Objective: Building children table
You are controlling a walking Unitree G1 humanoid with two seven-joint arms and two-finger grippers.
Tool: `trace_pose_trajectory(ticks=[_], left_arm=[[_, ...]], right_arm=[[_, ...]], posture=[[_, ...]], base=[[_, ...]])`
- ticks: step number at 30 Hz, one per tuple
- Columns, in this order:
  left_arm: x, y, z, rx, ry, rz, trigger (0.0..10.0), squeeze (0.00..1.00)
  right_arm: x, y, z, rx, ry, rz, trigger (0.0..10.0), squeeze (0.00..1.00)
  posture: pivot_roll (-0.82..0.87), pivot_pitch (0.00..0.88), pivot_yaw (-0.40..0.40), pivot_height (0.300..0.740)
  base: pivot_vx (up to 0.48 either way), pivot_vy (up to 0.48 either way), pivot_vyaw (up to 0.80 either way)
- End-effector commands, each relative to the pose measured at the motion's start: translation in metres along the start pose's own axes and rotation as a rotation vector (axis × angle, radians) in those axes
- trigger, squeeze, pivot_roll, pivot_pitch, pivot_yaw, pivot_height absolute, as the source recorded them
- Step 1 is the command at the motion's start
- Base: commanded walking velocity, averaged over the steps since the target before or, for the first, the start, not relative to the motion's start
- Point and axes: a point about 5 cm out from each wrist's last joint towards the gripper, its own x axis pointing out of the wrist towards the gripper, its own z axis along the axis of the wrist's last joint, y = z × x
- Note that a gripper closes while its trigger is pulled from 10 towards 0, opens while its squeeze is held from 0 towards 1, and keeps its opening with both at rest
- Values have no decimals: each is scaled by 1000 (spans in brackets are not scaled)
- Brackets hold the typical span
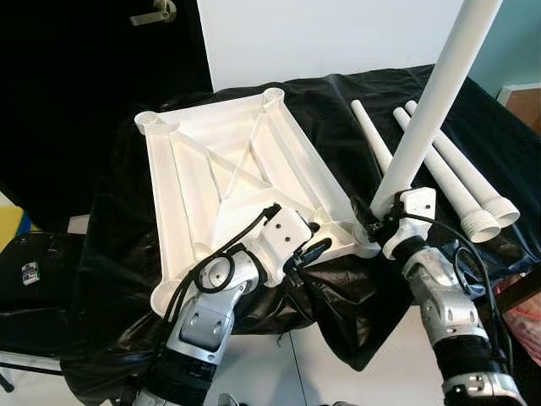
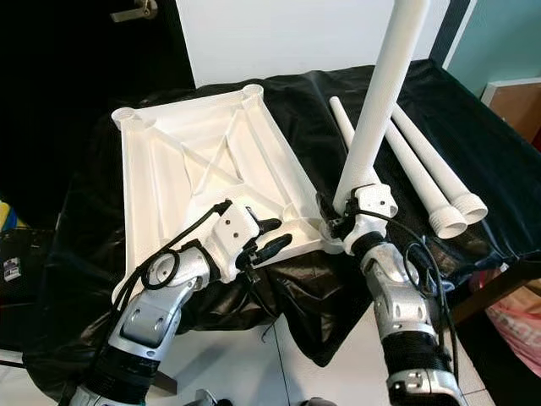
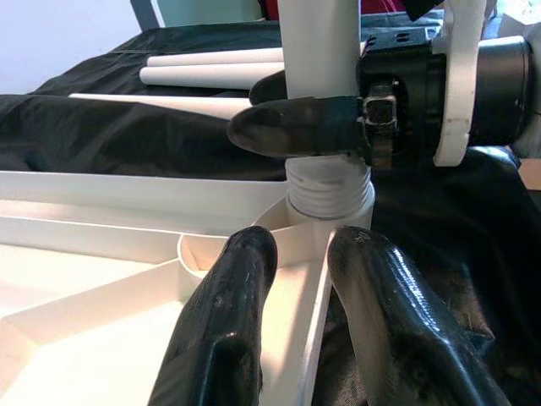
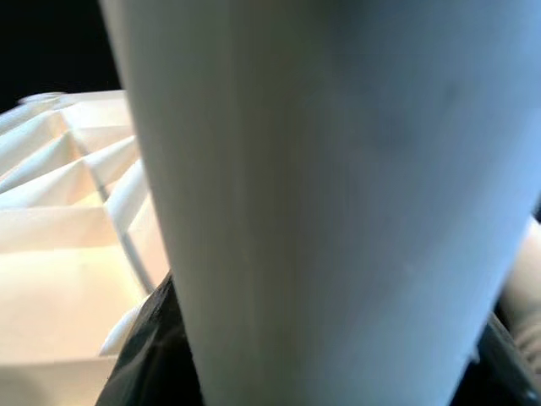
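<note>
The white ribbed plastic tabletop point(image 1: 228, 178) lies upside down on the black-draped bench point(image 1: 338, 110), a round socket at each corner. The step in hand looks to be seating the first leg: the right pincer point(image 3: 292, 127) holds a long white plastic tube leg point(image 1: 427, 110) upright, leaning slightly to the right, with its threaded end at the near right corner socket point(image 3: 330, 224).

To do this well, the leg should be brought square over the socket before any turning, since a tilted thread is likely to cross and jam. The tabletop also needs to stay put while the leg is twisted; the left pincer point(image 2: 270, 237) is well placed for that. Because the leg is long, a small error at the wrist becomes a large lean at the far end.

The right pincer is closed around the leg just above the thread, one black finger point(image 3: 279, 127) wrapped across its front. The left pincer rests at the near edge of the tabletop, just left of that socket; its two fingers are parted a little and straddle a thin rib, though whether they press on it is hard to judge.

Three more white tube legs point(image 1: 456, 173) lie on the cloth at the right, well clear of the work.
</note>
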Motion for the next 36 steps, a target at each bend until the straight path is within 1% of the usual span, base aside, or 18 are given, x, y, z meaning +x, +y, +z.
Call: trace_pose_trajectory(ticks=[1,2,3,4,5,6,7,8,9,11,13,16,19,22,29,30,33,36], left_arm=[[0,2,0,-6,7,106,10000,0],[0,2,0,-6,7,106,10000,0],[1,1,0,-8,6,104,10000,0],[1,1,0,-8,6,104,10000,0],[1,1,0,-8,5,103,10000,0],[1,1,0,-8,5,103,10000,0],[2,0,0,-10,3,101,10000,0],[2,0,0,-10,3,101,10000,0],[2,0,0,-12,2,100,10000,0],[3,-1,0,-15,1,97,10000,0],[3,-1,0,-15,1,97,10000,0],[4,-4,0,-17,-2,85,10000,0],[4,-4,0,-16,-2,82,10000,0],[3,-2,-1,-14,1,84,10000,0],[2,-2,-2,-15,3,88,10000,0],[2,-2,-2,-16,5,90,10000,0],[1,-1,-2,-16,6,93,10000,0],[-1,1,-3,-15,13,99,10000,0]], right_arm=[[-6,3,-15,58,68,-69,10000,0],[-6,3,-15,58,68,-69,10000,0],[-8,3,-18,57,81,-167,10000,0],[-8,3,-18,57,81,-167,10000,0],[-9,4,-19,60,88,-222,10000,0],[-9,4,-19,60,88,-222,10000,0],[-12,7,-22,89,105,-331,10000,0],[-12,7,-22,89,105,-331,10000,0],[-13,8,-23,84,106,-387,10000,0],[-13,14,-24,97,106,-437,10000,0],[-13,14,-24,97,106,-437,10000,0],[-12,26,-22,102,93,-404,10000,0],[-12,28,-21,104,88,-391,10000,0],[-12,25,-16,98,63,-346,10000,0],[-13,23,-14,74,61,-329,10000,0],[-14,20,-11,72,50,-306,10000,1000],[-14,17,-9,72,37,-278,10000,1000],[-16,12,-3,76,11,-188,10000,1000]], posture=[[-34,95,17,740],[-34,95,17,740],[-40,95,14,740],[-40,95,14,740],[-47,94,14,740],[-47,94,14,740],[-52,92,12,740],[-52,92,12,740],[-57,91,11,740],[-60,89,14,740],[-60,89,14,740],[-65,84,20,740],[-65,84,19,740],[-66,85,18,740],[-64,89,16,740],[-58,94,17,740],[-56,98,20,740],[-59,104,31,740]], base=[[0,0,0],[0,0,0],[0,0,0],[0,0,0],[0,0,0],[0,0,0],[0,0,0],[0,0,0],[0,0,0],[0,0,0],[0,0,0],[0,0,0],[0,0,0],[0,0,0],[0,0,0],[0,0,0],[0,0,0],[0,0,0]])
